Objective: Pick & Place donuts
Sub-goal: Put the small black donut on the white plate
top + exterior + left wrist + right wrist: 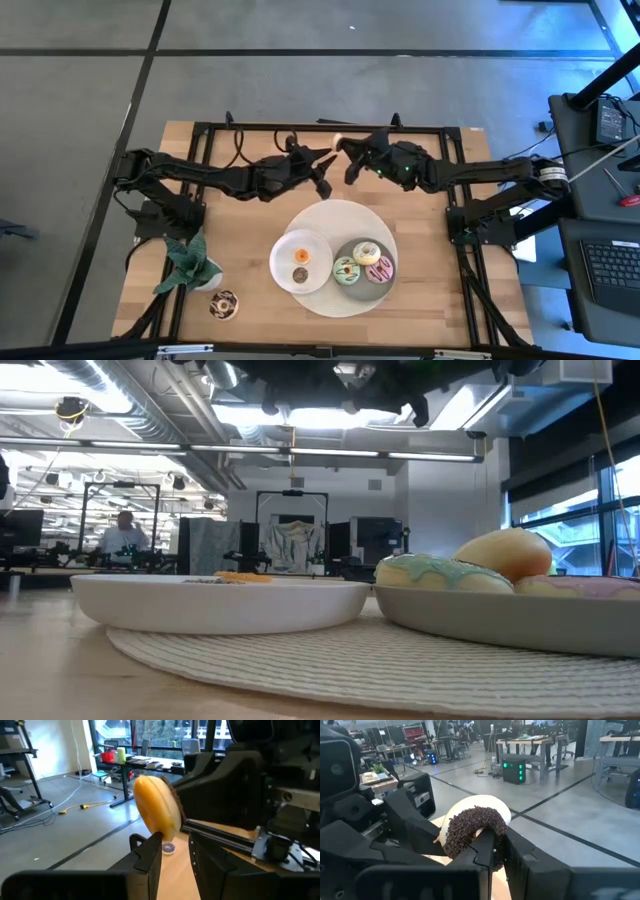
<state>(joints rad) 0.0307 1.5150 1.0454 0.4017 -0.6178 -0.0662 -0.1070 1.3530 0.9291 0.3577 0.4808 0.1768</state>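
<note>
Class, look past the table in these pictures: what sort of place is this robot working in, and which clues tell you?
Probably an open-plan robotics lab or workshop: exposed ceiling ducts, rows of workbenches with equipment, and cables trailing over a bare concrete floor.
</note>
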